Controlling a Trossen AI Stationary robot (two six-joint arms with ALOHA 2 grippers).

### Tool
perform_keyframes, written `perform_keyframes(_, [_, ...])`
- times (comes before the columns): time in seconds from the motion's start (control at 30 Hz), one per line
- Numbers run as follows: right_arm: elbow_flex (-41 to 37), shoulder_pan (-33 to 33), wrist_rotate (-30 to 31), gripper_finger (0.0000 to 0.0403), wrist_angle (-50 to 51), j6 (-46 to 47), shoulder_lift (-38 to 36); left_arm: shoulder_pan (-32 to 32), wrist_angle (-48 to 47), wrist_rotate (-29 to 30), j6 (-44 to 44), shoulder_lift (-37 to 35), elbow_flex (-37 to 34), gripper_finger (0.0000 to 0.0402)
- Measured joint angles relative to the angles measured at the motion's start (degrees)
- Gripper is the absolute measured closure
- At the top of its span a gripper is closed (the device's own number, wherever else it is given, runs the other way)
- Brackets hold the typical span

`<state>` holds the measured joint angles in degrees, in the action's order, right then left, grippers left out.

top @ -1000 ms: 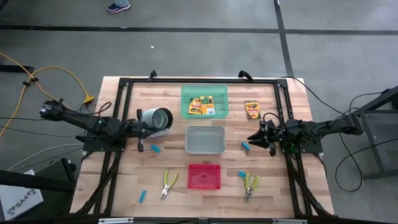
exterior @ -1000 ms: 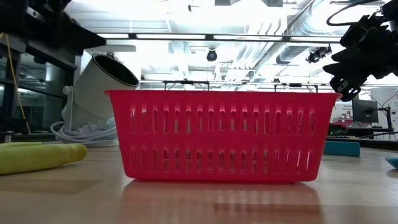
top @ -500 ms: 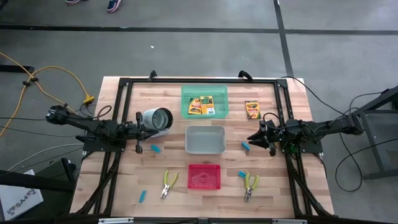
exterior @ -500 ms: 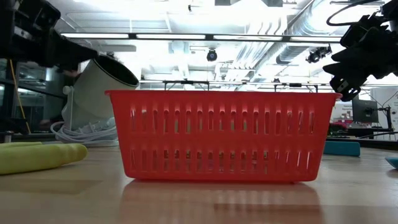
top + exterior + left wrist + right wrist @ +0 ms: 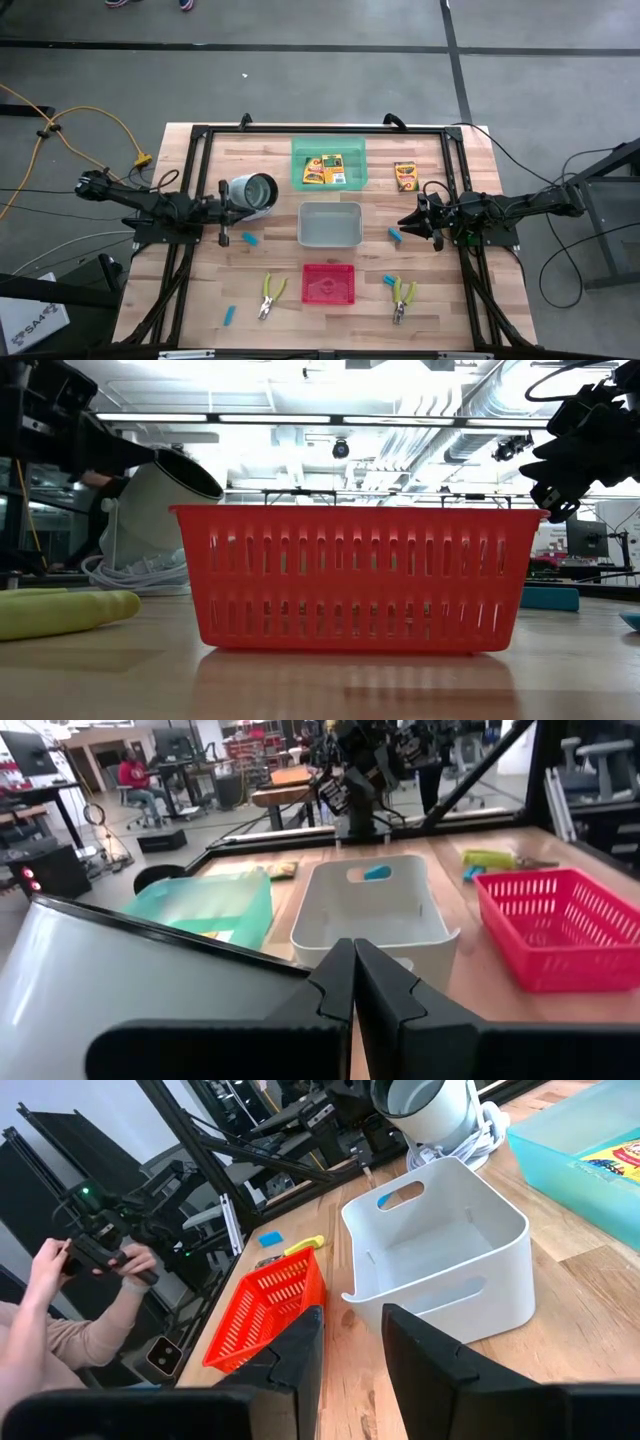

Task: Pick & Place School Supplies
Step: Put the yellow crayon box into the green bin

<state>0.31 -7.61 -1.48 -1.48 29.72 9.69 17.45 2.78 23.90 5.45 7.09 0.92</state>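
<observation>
Two yellow-orange crayon boxes point(image 5: 323, 168) lie in the green tray point(image 5: 352, 150), and a third point(image 5: 405, 176) lies flat on the table to its right. Light-blue pieces point(image 5: 250, 238) point(image 5: 395, 235) point(image 5: 229, 314) point(image 5: 389, 279) and two pliers with yellow-green handles point(image 5: 270, 296) point(image 5: 403, 298) lie scattered on the wood. My left gripper point(image 5: 228, 211) point(image 5: 353, 970) is shut and level at the table's left, beside a white cylinder. My right gripper point(image 5: 405, 222) point(image 5: 350, 1345) stands open at the right, with nothing between its fingers, close to one blue piece.
A grey tray point(image 5: 330, 224) point(image 5: 375, 910) sits mid-table with a red tray point(image 5: 329, 284) point(image 5: 360, 575) in front of it. The white cylinder point(image 5: 255, 192) with its coiled cable lies at the left. A black frame point(image 5: 200, 135) rims the table. A person point(image 5: 60, 1280) sits beyond the table.
My left gripper has gone down a little beside the white cylinder, staying shut and level. My right gripper has kept still.
</observation>
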Motion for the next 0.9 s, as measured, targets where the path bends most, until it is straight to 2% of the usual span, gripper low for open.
perform_keyframes(0.27, [-0.02,0.00,0.00,0.0306,0.00,-0.01,0.01,0.00,-0.09,0.03,3.14,0.00,-0.06,0.0401])
perform_keyframes(0.47, [-0.02,-0.01,0.00,0.0306,0.00,0.01,0.00,0.00,-0.12,0.04,-0.97,0.00,-0.08,0.0401])
perform_keyframes(0.77, [0.01,0.01,0.00,0.0306,0.00,0.01,0.01,0.00,-0.14,0.01,-2.69,0.00,-0.10,0.0401])
perform_keyframes(0.9, [-0.01,0.00,0.00,0.0306,-0.01,-0.01,0.01,-0.02,-0.37,-4.17,-0.14,0.00,-0.10,0.0401])
